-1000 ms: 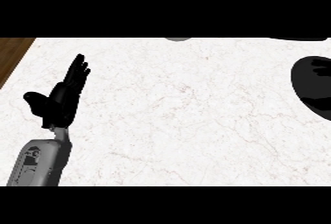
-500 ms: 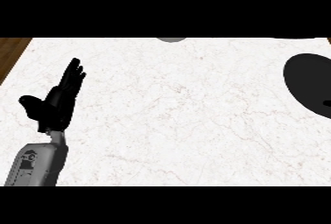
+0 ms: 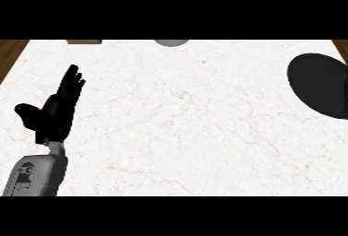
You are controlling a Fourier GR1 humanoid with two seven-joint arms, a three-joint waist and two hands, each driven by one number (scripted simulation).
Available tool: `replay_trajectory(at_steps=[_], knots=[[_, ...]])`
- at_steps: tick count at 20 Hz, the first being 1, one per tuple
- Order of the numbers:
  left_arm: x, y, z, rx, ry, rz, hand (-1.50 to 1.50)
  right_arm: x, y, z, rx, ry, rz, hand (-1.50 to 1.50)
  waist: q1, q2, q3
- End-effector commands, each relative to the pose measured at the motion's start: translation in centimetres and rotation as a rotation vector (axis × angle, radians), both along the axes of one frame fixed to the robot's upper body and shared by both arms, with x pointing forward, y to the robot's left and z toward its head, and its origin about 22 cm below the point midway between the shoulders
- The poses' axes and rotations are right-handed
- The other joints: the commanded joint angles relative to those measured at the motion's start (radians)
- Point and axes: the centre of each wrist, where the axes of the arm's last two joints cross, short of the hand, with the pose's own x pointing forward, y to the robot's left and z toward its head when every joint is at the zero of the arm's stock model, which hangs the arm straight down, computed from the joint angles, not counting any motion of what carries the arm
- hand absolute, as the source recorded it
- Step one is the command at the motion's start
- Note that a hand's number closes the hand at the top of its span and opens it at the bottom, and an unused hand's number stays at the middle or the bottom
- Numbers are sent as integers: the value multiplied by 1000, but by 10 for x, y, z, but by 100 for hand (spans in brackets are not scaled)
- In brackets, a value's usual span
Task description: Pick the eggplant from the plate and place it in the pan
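Marble bench (image 3: pixel 190 133): carrying a dark pan (image 3: pixel 319 87) at its right edge.
Left hand (image 3: pixel 54 117): resting open, fingers straight (holding nothing).
Progress: eggplant not showing; picking and placing both seemingly pending.

Black round pan (image 3: pixel 318 85): right part cut off by the view's right edge. Pale grey rounded object (image 3: pixel 171 42) and small brown flat block (image 3: pixel 84 41): only slivers show at the far edge of the white marble desk (image 3: pixel 190 120); neither can be identified. Grey left forearm (image 3: pixel 34 177): cut off at the lower edge.
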Motion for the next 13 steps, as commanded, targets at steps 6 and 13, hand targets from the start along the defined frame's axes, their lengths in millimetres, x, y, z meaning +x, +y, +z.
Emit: replay_trajectory(at_steps=[6,13], knots=[[-4,12,9,10,-2,34,0,-53,-40,28,103,-85,166,-150,-16,-11,-1],[-6,18,6,6,15,21,0,-75,-49,27,56,-46,171,-150,-24,-14,-3]])
